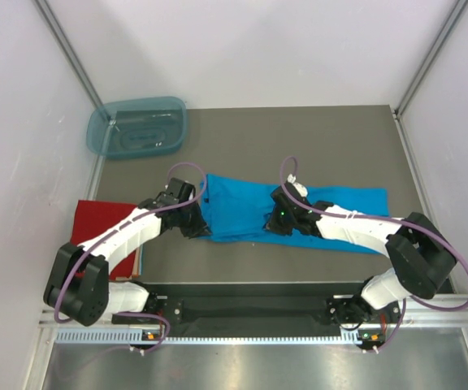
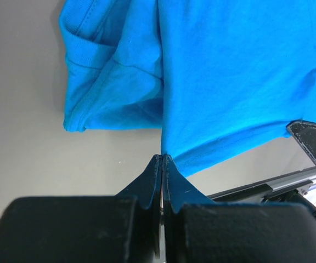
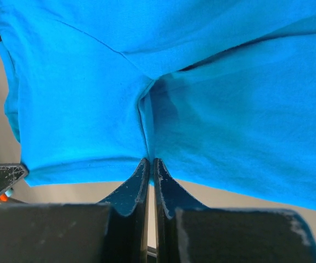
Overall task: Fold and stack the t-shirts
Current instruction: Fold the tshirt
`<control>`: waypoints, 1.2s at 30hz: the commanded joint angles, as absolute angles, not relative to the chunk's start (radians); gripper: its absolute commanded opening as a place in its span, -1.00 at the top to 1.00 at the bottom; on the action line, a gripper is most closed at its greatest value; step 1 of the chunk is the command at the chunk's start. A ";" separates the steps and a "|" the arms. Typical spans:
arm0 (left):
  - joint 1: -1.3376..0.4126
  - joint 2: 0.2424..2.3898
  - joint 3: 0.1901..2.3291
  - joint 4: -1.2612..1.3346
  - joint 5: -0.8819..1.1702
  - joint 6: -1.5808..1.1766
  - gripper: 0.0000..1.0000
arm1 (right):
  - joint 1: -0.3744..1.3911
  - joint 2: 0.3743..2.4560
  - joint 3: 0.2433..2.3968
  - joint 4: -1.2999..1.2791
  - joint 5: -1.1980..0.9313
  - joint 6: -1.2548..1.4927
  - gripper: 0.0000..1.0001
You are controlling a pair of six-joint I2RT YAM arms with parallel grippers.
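A bright turquoise-blue t-shirt lies spread across the middle of the grey table, part of it folded over itself. My left gripper sits at the shirt's left near corner. In the left wrist view it is shut on the shirt's hem edge. My right gripper is at the middle of the near edge. In the right wrist view it is shut on a pinched crease of the cloth. A red t-shirt, folded flat, lies at the left edge, partly under my left arm.
A translucent blue-green plastic tub stands at the back left corner. White walls with metal posts close in the table on three sides. The black rail with the arm bases runs along the near edge.
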State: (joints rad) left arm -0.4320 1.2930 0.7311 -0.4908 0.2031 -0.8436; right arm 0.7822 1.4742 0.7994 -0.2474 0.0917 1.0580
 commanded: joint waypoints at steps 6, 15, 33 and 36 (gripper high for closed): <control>-0.431 1.181 0.652 -0.482 0.206 -0.831 0.28 | 0.787 1.483 0.772 -0.230 0.057 1.002 0.44; -0.430 1.176 0.535 -0.204 0.371 -0.865 0.19 | 0.787 1.506 0.790 -0.187 0.029 0.943 0.41; -0.430 1.302 0.506 -0.127 0.344 -0.844 0.23 | 0.784 1.559 0.822 -0.181 0.063 0.911 0.43; -0.430 1.313 0.517 -0.129 0.339 -0.842 0.42 | 0.784 1.569 0.825 -0.186 0.071 0.911 0.42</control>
